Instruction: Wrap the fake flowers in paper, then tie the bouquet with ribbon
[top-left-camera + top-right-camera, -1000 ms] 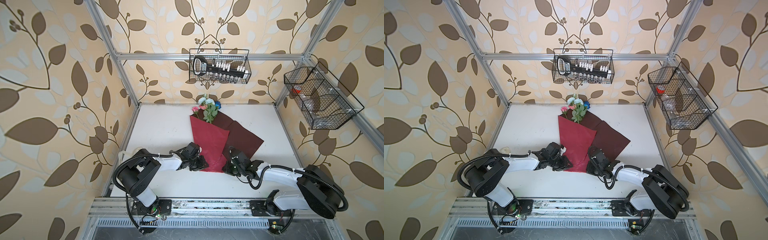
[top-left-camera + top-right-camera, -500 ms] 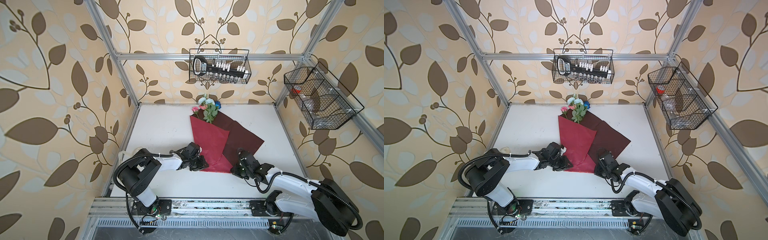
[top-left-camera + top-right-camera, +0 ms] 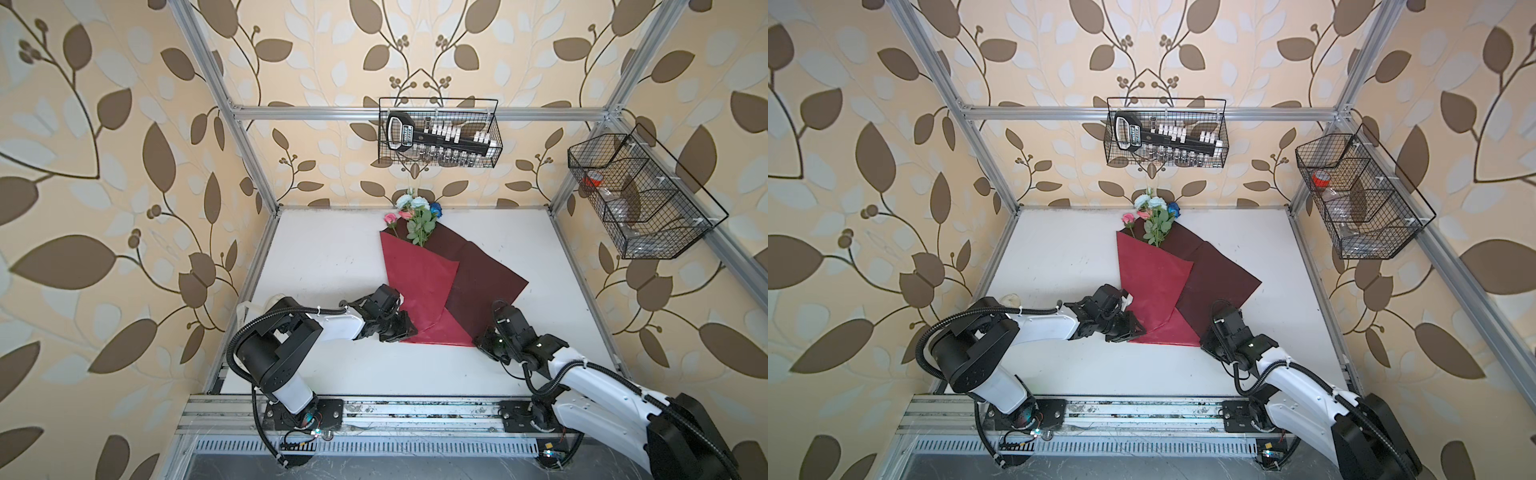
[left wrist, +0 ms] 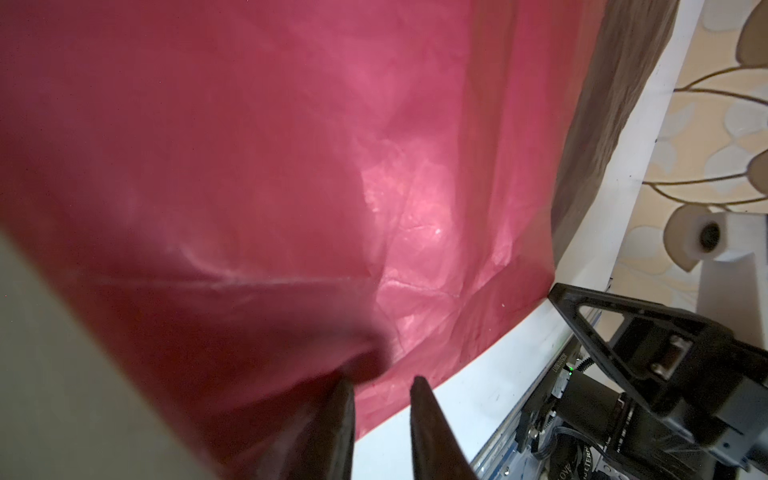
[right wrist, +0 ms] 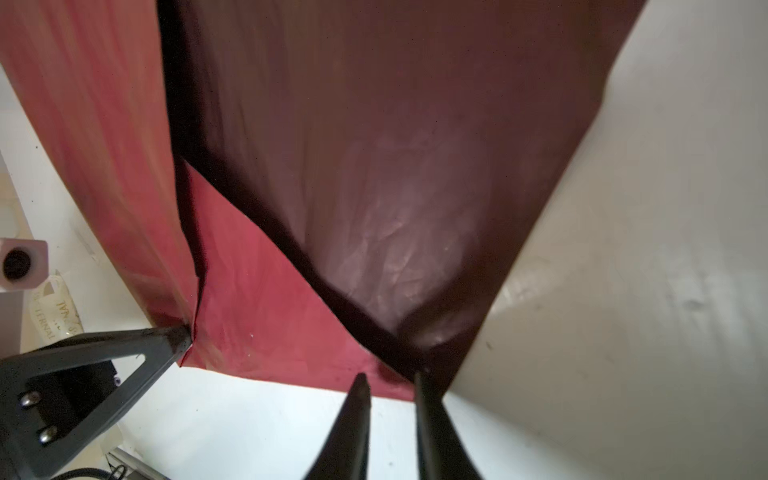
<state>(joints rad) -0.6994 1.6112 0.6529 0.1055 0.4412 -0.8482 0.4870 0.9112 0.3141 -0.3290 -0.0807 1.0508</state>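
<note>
One white table (image 3: 332, 266) carries it all, and on it the red wrapping sheet (image 3: 440, 332) is only half closed. Its left flap (image 3: 415, 291) lies folded over the stems, and its darker right flap (image 3: 484, 282) lies spread flat. The bouquet of fake flowers (image 3: 417, 218) lies along the sheet's middle toward the far side of the table, blooms poking past the top edge and stems hidden under the fold.

The left gripper (image 3: 403, 330) rests at the folded flap's near edge, probably to stop it springing open. Its fingers stand narrowly apart against a bulge of sheet, and I cannot tell whether they pinch it. The right gripper (image 5: 388, 378) sits at the right flap's near corner, fingers slightly parted with nothing between them, seemingly placed to take that corner. A cream printed ribbon (image 5: 54, 309) lies on the table near the left gripper, unused.
</note>
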